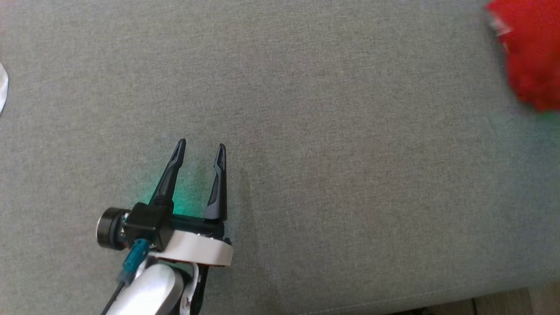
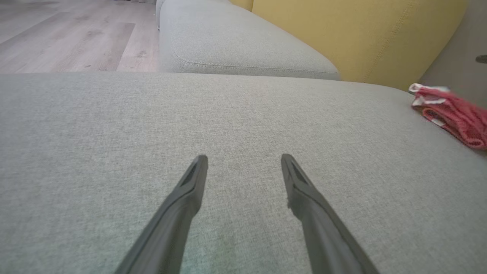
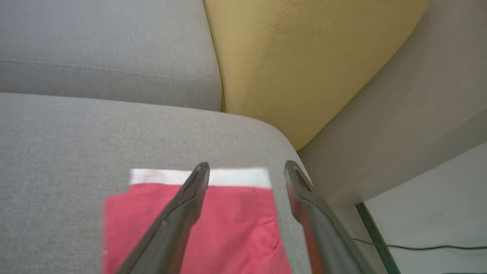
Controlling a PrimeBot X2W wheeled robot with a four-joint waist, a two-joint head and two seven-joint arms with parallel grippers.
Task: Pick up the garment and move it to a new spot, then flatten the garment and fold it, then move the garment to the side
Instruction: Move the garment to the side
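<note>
The left gripper (image 1: 201, 146) hovers empty over the grey sofa seat (image 1: 350, 175), its 2 jaws spread wide. The red garment (image 1: 531, 52) lies well to its right near the seat's corner — the right gripper (image 3: 247, 165) hangs over it, jaws apart, holding nothing. Beyond: a yellow cushion (image 3: 304, 57) and wood floor (image 2: 57, 38).

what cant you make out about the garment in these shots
- Head view: the red garment is blurred and cut off by the top and right edges.
- Right wrist view: the bottom edge and fingers of the right gripper hide part of it.
- Head view: white object, cut by the left edge, unidentifiable.
</note>
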